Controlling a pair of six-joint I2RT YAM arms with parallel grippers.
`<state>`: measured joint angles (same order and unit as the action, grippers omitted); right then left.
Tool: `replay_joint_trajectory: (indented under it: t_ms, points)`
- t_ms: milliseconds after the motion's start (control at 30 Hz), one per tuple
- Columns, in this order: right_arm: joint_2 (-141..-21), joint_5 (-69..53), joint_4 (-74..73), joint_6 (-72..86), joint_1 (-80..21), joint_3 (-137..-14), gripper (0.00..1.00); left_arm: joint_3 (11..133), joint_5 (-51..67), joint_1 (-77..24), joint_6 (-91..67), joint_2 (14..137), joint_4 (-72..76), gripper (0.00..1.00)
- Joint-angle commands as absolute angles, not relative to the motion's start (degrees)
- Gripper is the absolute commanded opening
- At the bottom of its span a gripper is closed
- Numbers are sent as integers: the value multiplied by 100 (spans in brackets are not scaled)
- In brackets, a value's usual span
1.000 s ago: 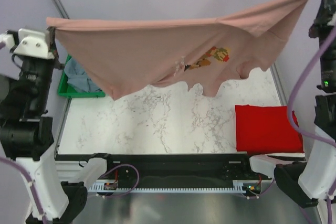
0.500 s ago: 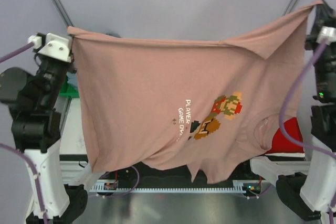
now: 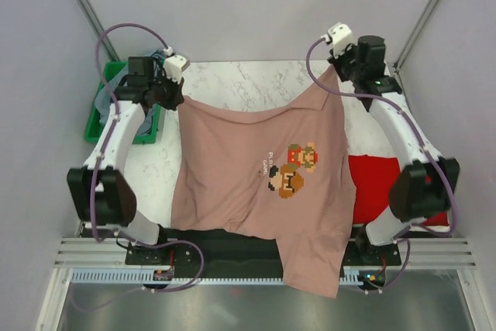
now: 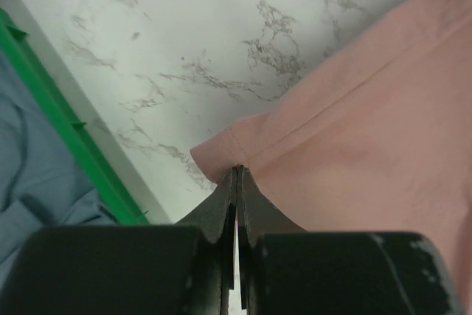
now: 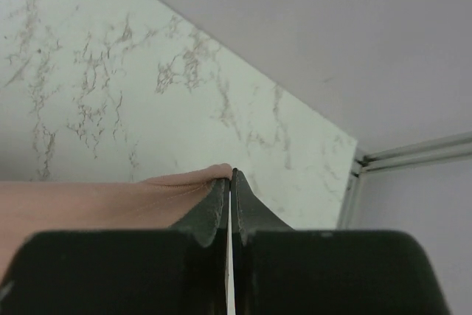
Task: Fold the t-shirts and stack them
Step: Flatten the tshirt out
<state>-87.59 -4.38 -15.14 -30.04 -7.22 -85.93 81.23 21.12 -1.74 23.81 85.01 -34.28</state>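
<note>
The dusty-pink t-shirt is held spread print-up over the marble table, its pixel-art print near the middle. One end hangs over the table's near edge. My left gripper is shut on the shirt's far left corner. My right gripper is shut on its far right corner. In the wrist views both pairs of fingers, left gripper and right gripper, pinch the hem. A folded red t-shirt lies at the right, partly under the pink one. The grey-blue t-shirt sits in the bin.
The green plastic bin stands at the table's left edge, close to my left gripper; its rim shows in the left wrist view. Grey walls and frame posts close in the back and sides.
Both arms have swung from high and near the camera down and forward to the far side of the table. The pink shirt went from hanging in the air to being lowered over the table.
</note>
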Motion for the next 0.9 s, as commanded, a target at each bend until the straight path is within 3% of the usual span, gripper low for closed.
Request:
replay_joint_trajectory:
  t_ms: [0,333,633,667,700,767,867]
  points:
    - [-9946,-634,-817,-3024,-694,-8875,0,8691,2128,-193,2040,9533,-3393,2]
    - [-13891,341,-879,-2848,-694,-12636,0,10651,950,-185,1890,12031,-3314,2]
    - [-15248,650,254,-3164,-756,-14027,0,11601,169,-325,2250,13068,-2514,3]
    - [-15310,668,333,-3199,-773,-14062,0,11680,71,-334,2215,13122,-2427,7]
    - [-15363,703,377,-3269,-782,-14097,0,11724,18,-369,2189,13166,-2278,23]
    - [-15451,747,518,-3304,-835,-14150,0,11847,-351,-413,2162,13184,-2180,36]
    - [-15504,835,790,-3349,-844,-14185,0,11953,-606,-422,2057,12895,-2048,48]
